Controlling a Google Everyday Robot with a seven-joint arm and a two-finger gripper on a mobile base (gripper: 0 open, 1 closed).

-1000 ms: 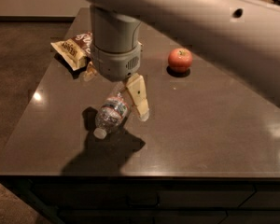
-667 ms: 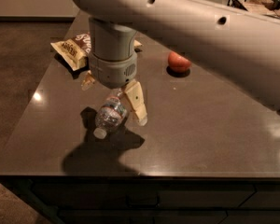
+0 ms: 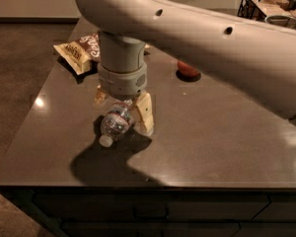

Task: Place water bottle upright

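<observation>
The water bottle (image 3: 116,122) is a small clear ribbed bottle lying on its side on the dark table (image 3: 222,132), with its white cap (image 3: 105,140) pointing to the front left. My gripper (image 3: 122,107) hangs straight down over it from the big grey arm. One tan finger (image 3: 144,112) stands at the bottle's right side and the other finger (image 3: 100,97) at its far left side. The fingers straddle the bottle's body and are open. The bottle's base end is hidden under the wrist.
A chip bag (image 3: 76,51) lies at the table's far left. A red apple (image 3: 187,69) sits behind, half hidden by the arm. A black wire basket (image 3: 266,4) stands at the far right. The table's front edge is close below the bottle.
The gripper has come down around the bottle, its fingers now at either side of it. The arm has swung across and now covers part of the apple. The bottle has not moved.
</observation>
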